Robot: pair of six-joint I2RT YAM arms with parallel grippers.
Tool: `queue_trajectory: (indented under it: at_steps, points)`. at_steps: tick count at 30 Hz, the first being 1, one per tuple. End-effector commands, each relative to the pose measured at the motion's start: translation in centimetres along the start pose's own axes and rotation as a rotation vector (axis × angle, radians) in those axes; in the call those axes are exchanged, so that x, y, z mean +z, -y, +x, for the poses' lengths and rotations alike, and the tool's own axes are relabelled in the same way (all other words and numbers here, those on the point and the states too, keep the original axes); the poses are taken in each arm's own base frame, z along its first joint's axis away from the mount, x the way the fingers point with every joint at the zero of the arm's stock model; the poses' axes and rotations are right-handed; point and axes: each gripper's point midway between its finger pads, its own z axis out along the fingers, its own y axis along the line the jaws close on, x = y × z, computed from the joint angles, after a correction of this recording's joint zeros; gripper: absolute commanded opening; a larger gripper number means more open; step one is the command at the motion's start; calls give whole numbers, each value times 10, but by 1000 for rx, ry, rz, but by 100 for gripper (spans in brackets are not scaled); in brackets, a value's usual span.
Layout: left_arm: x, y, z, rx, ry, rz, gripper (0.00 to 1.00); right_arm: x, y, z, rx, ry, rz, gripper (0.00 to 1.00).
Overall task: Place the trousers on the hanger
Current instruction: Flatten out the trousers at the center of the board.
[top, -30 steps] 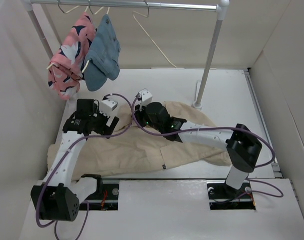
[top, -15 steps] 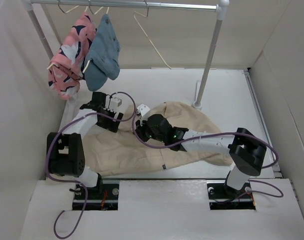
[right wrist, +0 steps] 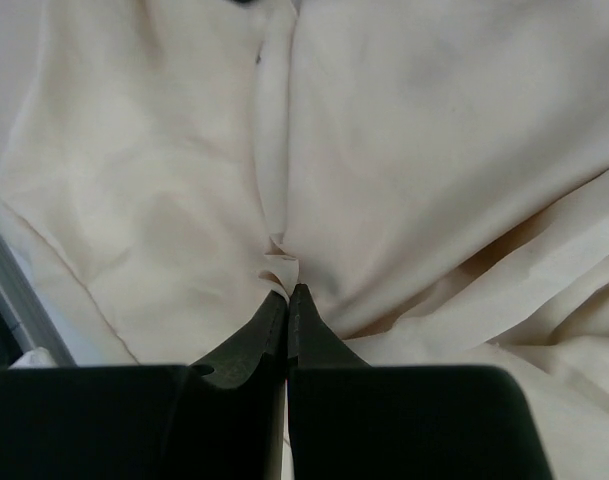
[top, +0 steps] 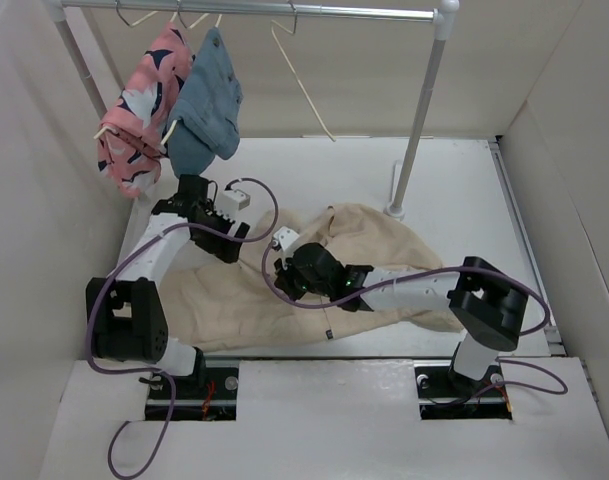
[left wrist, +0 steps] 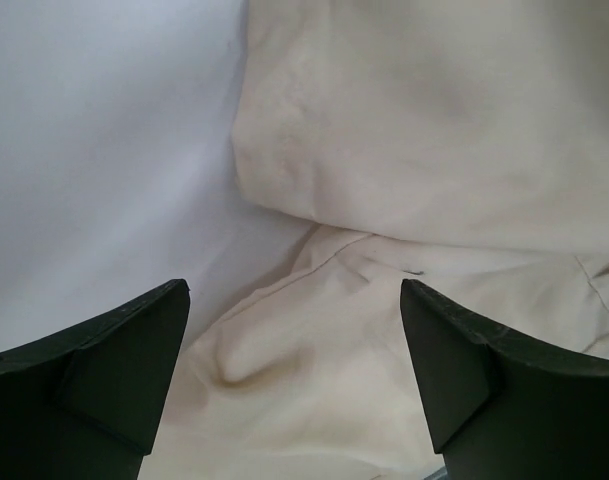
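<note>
The beige trousers lie rumpled across the middle of the table. My right gripper is shut on a pinched fold of the trousers, low on the cloth. My left gripper is open and empty, hovering over the trousers' far left edge where cloth meets bare table. The pale cream hanger hangs by its hook from the rail, tilted, with nothing on it.
A grey metal rail on two posts spans the back; its right post stands just behind the trousers. A pink patterned garment and a blue denim garment hang at the left. Walls close in on both sides.
My left arm has come down a little and its gripper still sits over the cloth edge. My right gripper has pulled the trousers nearer, bunching them.
</note>
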Motion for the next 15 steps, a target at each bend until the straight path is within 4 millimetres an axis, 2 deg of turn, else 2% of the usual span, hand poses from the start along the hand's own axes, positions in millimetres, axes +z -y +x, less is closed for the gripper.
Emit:
queue_trajectory:
  at_steps: [1, 3, 6, 7, 8, 12, 15]
  points:
    - [-27, 21, -23, 139, 88, 111, 84, 9, 5, 20, -28, -46, 25, 0]
    - [-27, 20, -26, 143, 98, 105, 85, 14, 8, 33, -31, -81, 34, 0]
    - [-13, 15, -25, 77, 78, 95, 85, 15, 2, 39, -36, -97, 16, 0]
    - [-2, 8, -27, 42, 68, 80, 85, 18, 4, 44, -38, -108, 19, 0]
    - [3, 7, -29, -8, 56, 63, 85, 17, -1, 46, -43, -110, 10, 0]
    - [26, -7, -39, -112, 27, -2, 84, 22, 2, 60, -47, -149, 20, 0]
    - [41, -10, -39, -120, 3, -33, 83, 22, -3, 57, -51, -141, 10, 0]
